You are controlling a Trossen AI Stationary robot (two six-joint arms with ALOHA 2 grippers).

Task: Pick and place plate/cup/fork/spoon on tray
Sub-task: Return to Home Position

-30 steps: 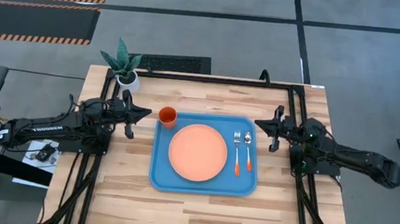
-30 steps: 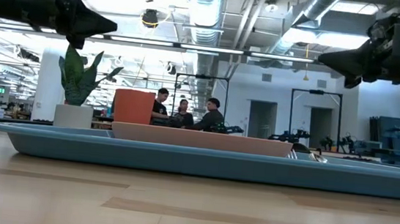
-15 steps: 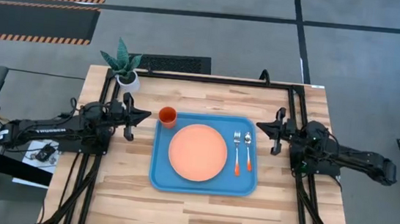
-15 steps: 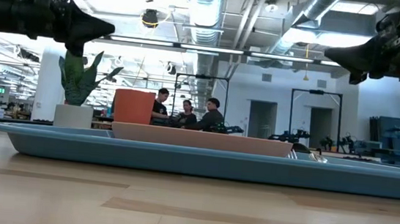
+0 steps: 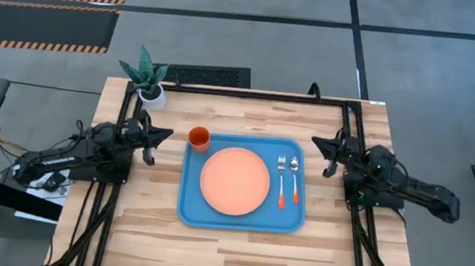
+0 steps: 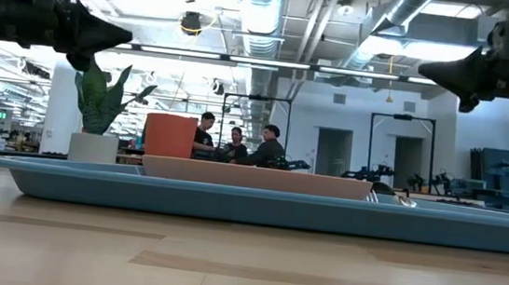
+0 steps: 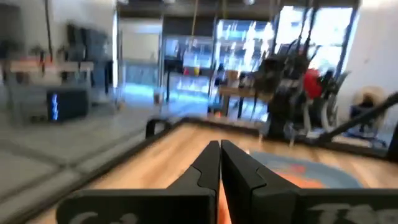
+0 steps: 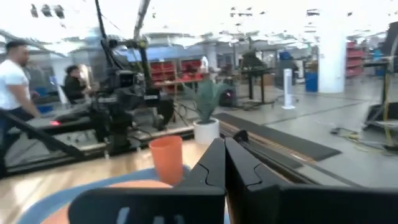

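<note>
The light-blue tray [image 5: 191, 211] lies at the table's middle. On it rest the pale orange plate [image 5: 235, 180], the orange cup [image 5: 199, 138] upright at its far left corner, and the fork [image 5: 282, 172] and spoon [image 5: 294, 175] side by side right of the plate. My left gripper [image 5: 167, 134] is shut and empty, raised left of the tray; it also shows in the left wrist view [image 7: 220, 163]. My right gripper [image 5: 315, 143] is shut and empty, raised right of the tray; it also shows in the right wrist view [image 8: 224, 158].
A white pot with a green spiky plant [image 5: 148, 81] stands at the table's far left corner. A black frame [image 5: 344, 117] runs along the table's sides and far edge. People show in the room beyond the table [image 6: 236, 141].
Both arms have drawn back from the tray: my left gripper toward the table's left edge, my right gripper toward the right edge. Both have stayed shut. The things on the tray have not moved.
</note>
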